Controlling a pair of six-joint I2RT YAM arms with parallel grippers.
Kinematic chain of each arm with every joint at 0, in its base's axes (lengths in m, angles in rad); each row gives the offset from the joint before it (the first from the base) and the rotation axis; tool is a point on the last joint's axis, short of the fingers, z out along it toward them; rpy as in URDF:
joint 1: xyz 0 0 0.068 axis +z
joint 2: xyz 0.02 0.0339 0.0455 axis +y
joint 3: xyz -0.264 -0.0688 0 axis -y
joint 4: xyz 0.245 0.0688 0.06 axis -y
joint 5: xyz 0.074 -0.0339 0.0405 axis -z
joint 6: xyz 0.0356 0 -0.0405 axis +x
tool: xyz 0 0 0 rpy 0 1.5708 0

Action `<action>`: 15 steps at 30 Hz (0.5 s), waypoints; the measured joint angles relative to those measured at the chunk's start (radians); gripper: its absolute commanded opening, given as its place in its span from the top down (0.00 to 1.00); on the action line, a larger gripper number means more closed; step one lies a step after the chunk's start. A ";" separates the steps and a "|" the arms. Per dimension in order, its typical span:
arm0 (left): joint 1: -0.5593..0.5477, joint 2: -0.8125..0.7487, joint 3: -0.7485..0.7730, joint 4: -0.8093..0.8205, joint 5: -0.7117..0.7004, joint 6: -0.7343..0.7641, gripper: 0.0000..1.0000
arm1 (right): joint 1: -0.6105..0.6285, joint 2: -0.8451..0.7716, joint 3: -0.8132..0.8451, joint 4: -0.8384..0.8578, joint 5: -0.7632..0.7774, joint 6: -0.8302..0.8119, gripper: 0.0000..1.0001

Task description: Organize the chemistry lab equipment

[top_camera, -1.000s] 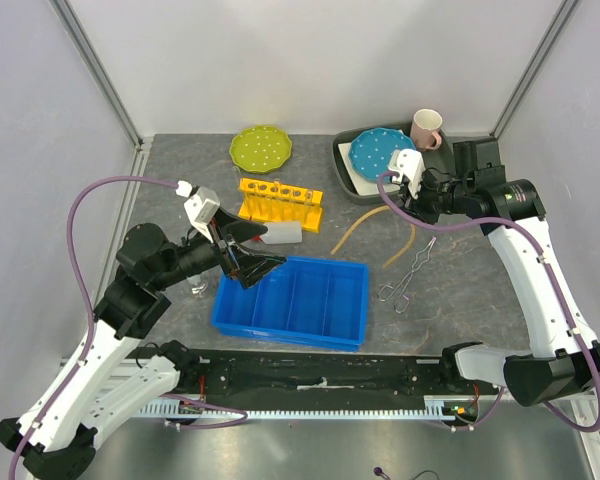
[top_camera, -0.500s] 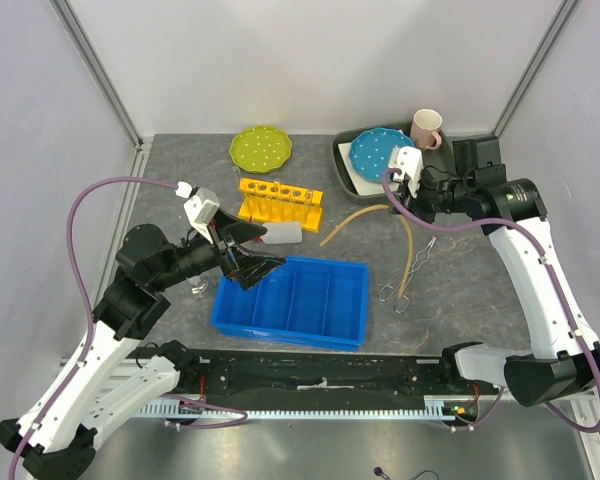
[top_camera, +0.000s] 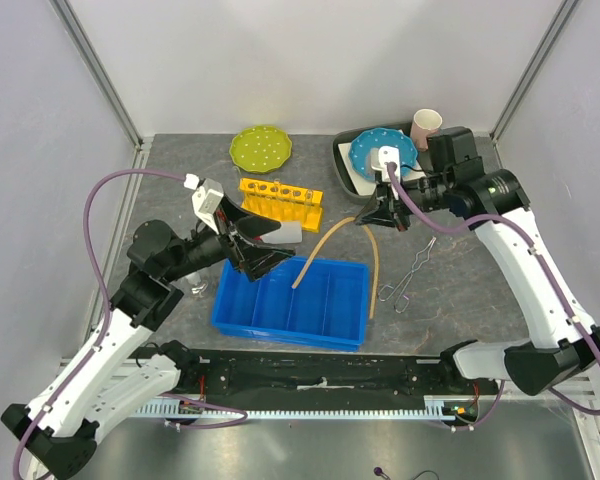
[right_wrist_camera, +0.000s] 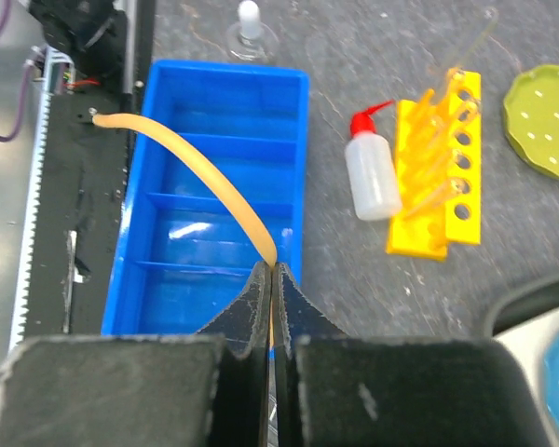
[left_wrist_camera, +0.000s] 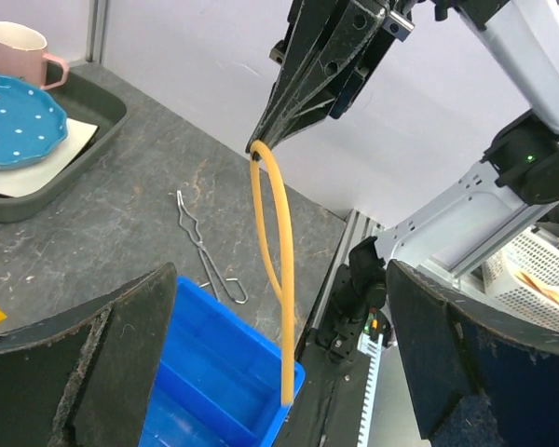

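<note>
My right gripper (top_camera: 372, 218) (right_wrist_camera: 273, 270) is shut on the middle of the thin tan rubber tube (top_camera: 325, 245) (right_wrist_camera: 196, 158) and holds it up. Both ends of the tube hang over the blue divided bin (top_camera: 290, 335) (right_wrist_camera: 303, 140). My left gripper (top_camera: 265, 250) (left_wrist_camera: 281, 279) is open and empty above the bin's left end. The white squeeze bottle with the red cap (top_camera: 288, 233) (right_wrist_camera: 374, 177) lies beside the yellow test-tube rack (top_camera: 280, 200) (right_wrist_camera: 443, 177). The metal tongs (top_camera: 408, 275) (left_wrist_camera: 205, 251) lie right of the bin. A small clear flask (right_wrist_camera: 250, 33) stands left of the bin.
A dotted green plate (top_camera: 260, 148) lies at the back. A dotted blue plate (top_camera: 380, 150) rests in a dark tray (top_camera: 342, 160) at the back right, with a pink-handled mug (top_camera: 427, 125) behind it. Walls close in the left, back and right.
My right gripper has moved left and up with the tube, which has risen off the table and now hangs over the bin. My left gripper has shifted slightly right.
</note>
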 measured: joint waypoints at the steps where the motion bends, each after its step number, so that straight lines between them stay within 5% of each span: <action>1: 0.000 0.005 -0.005 0.018 0.003 -0.014 0.00 | 0.010 0.009 0.007 0.001 -0.016 0.008 0.99; 15: 0.000 0.113 -0.127 0.356 0.049 -0.221 0.00 | 0.100 0.084 0.067 0.061 -0.174 0.105 0.99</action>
